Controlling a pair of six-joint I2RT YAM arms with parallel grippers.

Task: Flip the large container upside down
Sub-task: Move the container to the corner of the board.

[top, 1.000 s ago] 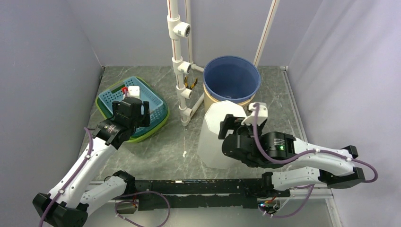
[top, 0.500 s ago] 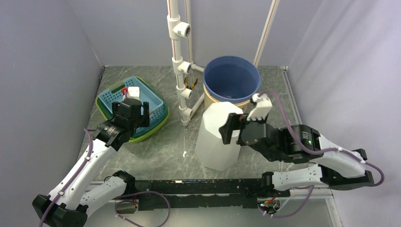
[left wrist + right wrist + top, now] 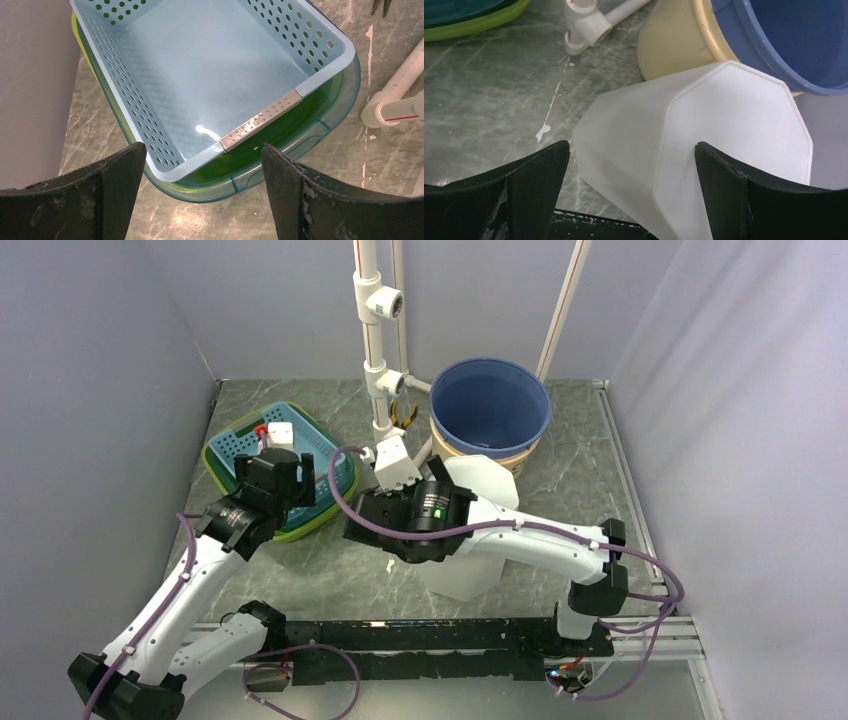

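The large container (image 3: 468,558) is a white translucent octagonal tub standing on the marble table with its closed end up, just in front of the buckets. In the right wrist view the container (image 3: 704,145) lies below and between my open right fingers, which do not touch it. My right gripper (image 3: 392,540) hangs over its left side, and the arm crosses in front of it and hides part of it. My left gripper (image 3: 280,472) is open and empty above the near corner of the blue basket (image 3: 200,75).
A blue bucket (image 3: 490,405) nested in a cream one (image 3: 674,45) stands right behind the container. A white PVC pipe frame (image 3: 385,370) rises at centre back. The blue basket (image 3: 232,445) sits in a green tray at the left. Grey walls close three sides.
My right gripper has swung from the container's right side across to its left side. The container has stayed upright in about the same place. The left arm has not moved.
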